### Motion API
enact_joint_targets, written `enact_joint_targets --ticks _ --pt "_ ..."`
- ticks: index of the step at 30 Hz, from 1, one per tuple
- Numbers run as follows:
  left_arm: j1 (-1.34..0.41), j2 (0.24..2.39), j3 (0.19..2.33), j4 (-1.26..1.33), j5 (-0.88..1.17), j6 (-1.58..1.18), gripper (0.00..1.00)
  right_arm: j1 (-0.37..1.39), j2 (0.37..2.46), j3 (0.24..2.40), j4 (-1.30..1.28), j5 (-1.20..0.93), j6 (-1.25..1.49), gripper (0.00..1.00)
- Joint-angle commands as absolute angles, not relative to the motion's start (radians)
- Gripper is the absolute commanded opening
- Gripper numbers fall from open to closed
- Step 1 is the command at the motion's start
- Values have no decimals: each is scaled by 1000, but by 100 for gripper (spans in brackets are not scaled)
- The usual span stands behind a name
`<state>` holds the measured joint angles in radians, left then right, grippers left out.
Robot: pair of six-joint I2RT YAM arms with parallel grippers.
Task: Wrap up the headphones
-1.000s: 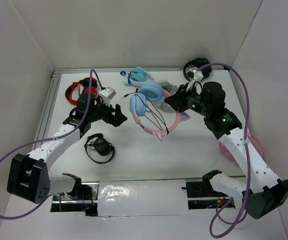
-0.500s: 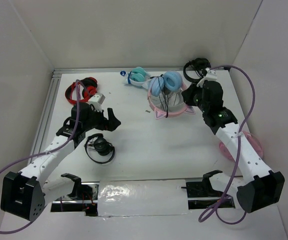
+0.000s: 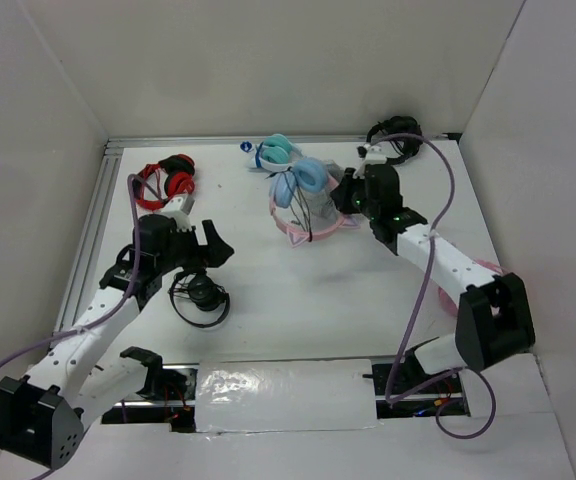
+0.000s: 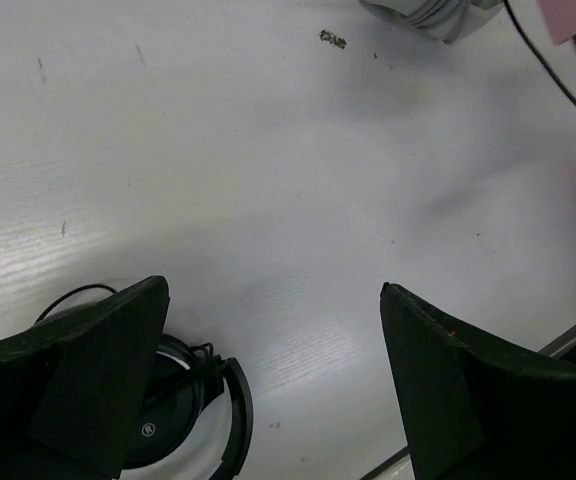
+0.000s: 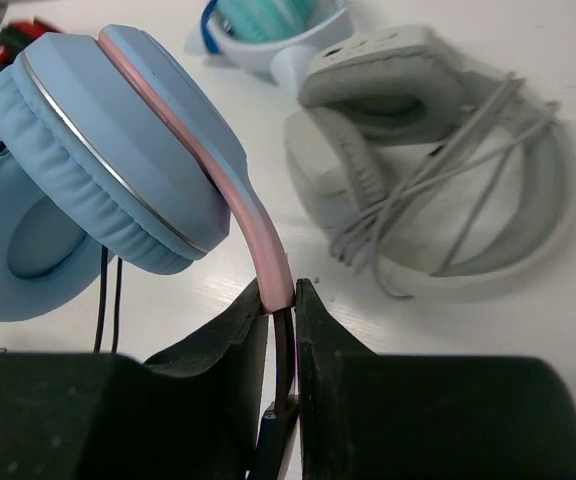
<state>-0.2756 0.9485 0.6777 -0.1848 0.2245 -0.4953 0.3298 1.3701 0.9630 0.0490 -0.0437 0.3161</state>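
The right pincer (image 5: 280,300) is clenched on the pink band of the headphones (image 5: 118,150) at the back of the worktop (image 4: 268,150), the left pincer (image 4: 273,300) gaping empty — the narrow hold could let them swing loose, or the dangling cable (image 5: 99,300) snag the grey pair (image 5: 438,200) beside.

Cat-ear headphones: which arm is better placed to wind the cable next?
Left. The right gripper is shut on the headphones by their pink band; the left gripper hangs open by a black pair.

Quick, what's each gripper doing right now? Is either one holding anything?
The left gripper: open, holding nothing.
The right gripper: closed on the pink headband of the headphones.
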Motion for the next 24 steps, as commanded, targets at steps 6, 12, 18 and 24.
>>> enact_joint_targets --ticks 6,12,18,24 --pt "-270 859 738 -386 120 -658 99 500 1650 1204 236 64 365 0" --pt "-270 756 723 -417 57 -729 99 571 1916 1489 206 173 481 0" --pt "-270 690 672 -365 57 -718 99 633 2103 1689 118 319 554 0" --pt "-270 710 689 -393 25 -736 99 658 2190 1778 83 327 618 0"
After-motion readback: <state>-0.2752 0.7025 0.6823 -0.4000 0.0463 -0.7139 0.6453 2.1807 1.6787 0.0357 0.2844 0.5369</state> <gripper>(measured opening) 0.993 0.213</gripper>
